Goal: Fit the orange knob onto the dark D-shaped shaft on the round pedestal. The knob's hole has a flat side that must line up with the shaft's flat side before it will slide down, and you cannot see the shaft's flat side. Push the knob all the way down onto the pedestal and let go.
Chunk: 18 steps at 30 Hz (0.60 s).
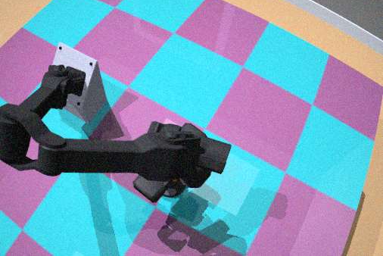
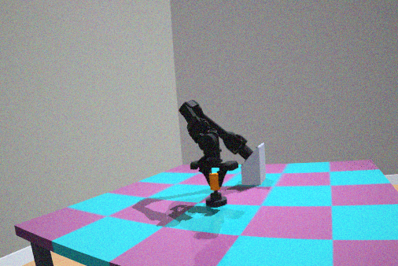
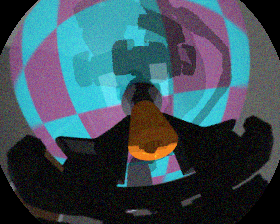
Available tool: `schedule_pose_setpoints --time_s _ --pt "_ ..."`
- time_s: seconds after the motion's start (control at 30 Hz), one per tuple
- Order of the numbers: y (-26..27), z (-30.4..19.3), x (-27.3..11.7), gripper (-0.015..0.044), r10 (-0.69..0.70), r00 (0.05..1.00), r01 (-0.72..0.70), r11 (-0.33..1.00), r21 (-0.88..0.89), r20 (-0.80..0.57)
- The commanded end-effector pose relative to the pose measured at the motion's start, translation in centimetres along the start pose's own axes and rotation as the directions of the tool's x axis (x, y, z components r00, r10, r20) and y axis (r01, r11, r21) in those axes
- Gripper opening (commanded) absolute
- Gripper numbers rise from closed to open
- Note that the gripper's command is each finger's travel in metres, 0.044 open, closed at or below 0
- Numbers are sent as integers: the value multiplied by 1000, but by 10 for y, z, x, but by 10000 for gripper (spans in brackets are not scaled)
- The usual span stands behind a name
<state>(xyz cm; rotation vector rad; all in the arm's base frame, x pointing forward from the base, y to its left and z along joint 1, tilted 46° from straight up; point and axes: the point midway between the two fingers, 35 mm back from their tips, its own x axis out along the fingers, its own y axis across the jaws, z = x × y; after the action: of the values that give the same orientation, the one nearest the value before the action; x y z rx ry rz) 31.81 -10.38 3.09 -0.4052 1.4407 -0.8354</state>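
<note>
My pincer (image 2: 215,181) (image 3: 145,116) grips the orange knob (image 2: 214,182) (image 3: 152,130); likely light and stiff, best held by its sides above the pedestal (image 2: 216,201) (image 3: 126,101).

Table top (image 1: 280,120) (image 2: 291,219) (image 3: 76,65) is checkered in cyan and magenta-pink, knob (image 2: 214,182) (image 3: 150,127) is coloured orange, pedestal (image 2: 216,201) and arm (image 1: 102,155) (image 2: 208,144) are finished in black, wedge-shaped mount (image 1: 77,56) (image 2: 256,168) is finished in pale lavender-grey and marked with dark dots, walls (image 2: 86,65) are toned grey, floor (image 1: 30,2) is coloured tan-orange.
</note>
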Motion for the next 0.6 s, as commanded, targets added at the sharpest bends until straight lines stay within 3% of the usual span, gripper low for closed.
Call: schedule_pose_setpoints --time_s 0.0,0.23,0.57 --pt "0 0 -3 0 -2 1000 2 1000 1 4" --pt "0 1 -3 0 -2 1000 3 980 -197 4" --pt "0 1 1 0 -2 1000 3 978 -207 4"
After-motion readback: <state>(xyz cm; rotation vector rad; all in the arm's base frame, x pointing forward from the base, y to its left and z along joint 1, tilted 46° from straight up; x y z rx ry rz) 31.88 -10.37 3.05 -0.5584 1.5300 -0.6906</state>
